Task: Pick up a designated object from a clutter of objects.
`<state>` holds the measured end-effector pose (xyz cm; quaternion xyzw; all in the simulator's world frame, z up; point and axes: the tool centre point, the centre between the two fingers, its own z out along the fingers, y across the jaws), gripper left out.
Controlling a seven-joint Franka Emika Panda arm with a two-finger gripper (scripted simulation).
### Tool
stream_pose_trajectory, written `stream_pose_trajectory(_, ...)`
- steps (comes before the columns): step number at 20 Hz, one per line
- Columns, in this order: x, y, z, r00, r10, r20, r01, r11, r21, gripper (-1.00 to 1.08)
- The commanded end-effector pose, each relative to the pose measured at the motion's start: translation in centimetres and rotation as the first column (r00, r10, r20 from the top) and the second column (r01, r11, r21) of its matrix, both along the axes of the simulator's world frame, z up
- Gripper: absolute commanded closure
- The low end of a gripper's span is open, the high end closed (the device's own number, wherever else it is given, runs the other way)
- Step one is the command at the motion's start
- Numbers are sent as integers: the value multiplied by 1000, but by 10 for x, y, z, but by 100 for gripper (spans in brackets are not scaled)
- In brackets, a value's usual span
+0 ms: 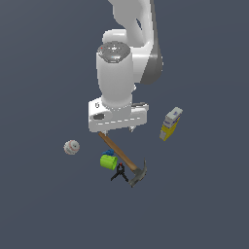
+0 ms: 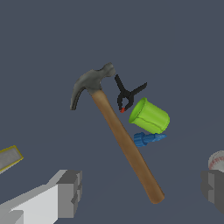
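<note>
Grey-padded fingers (image 2: 70, 192) of the hand (image 2: 140, 192) stand spread apart in the wrist view, gripping nothing, with the brown wooden-handled, dark grey-headed claw hammer (image 2: 118, 131) between them beside a lime-green cup (image 2: 150, 116) and small black clamp (image 2: 125, 95). In the exterior view, that hand (image 1: 116, 130) hovers over the hammer's (image 1: 121, 156) handle end on the tabletop (image 1: 44, 204), a white red-stitched baseball (image 1: 71, 147) and yellow-and-white box (image 1: 170, 123) well apart.

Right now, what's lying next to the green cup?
A small blue object lies next to the green cup, beside the hammer handle. Part of the cup's inside is visible.
</note>
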<state>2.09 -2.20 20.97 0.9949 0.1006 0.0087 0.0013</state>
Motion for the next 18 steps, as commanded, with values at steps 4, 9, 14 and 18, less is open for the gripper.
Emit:
stream_pose_trajectory(4,-1,5,-61,987,158,-9,-158,987,-6,-92)
stream_pose_trajectory(9,-6,9,-103,964,266,-14,-266,964,-5,-92)
stream_pose_trajectory(14,-12,13,-129,942,336,-17,-336,942,-2,-92)
stream_pose_trajectory(18,-14,14,-140,931,364,-17,-365,931,0,-92)
